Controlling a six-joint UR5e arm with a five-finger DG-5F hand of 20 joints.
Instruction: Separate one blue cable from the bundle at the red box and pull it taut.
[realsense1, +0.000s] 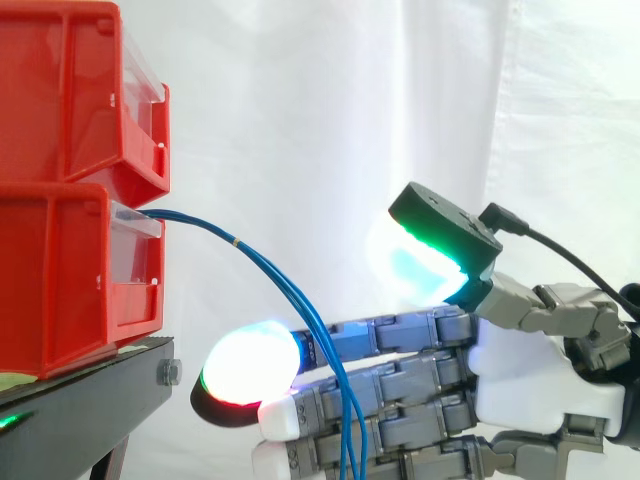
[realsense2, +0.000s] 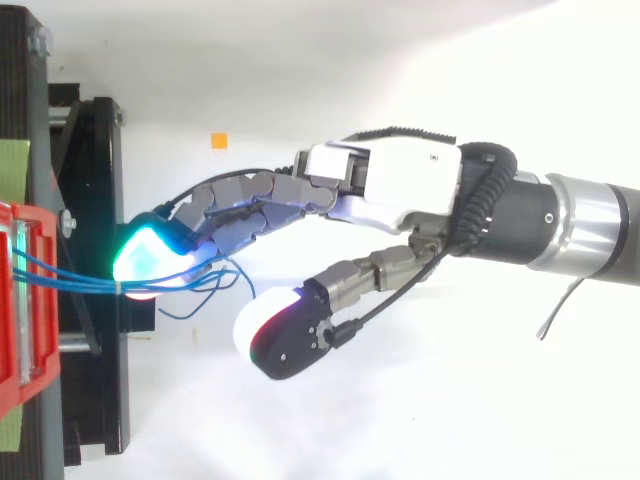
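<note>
Fingers (realsense1: 400, 330) stretched almost straight toward the left, thumb (realsense1: 435, 225) lifted well clear above them: the grey-and-white hand (realsense2: 400, 185) is spread wide and pinches nothing. The bundle of thin blue cables (realsense1: 270, 272) comes out of the front of the lower red plastic bin (realsense1: 60, 270), arcs down to the right and drapes slack across those fingers. A second red plastic bin (realsense1: 60, 90) sits stacked on top, both on the black metal stand (realsense1: 80, 395), white curtain (realsense1: 300, 100) behind.
</note>
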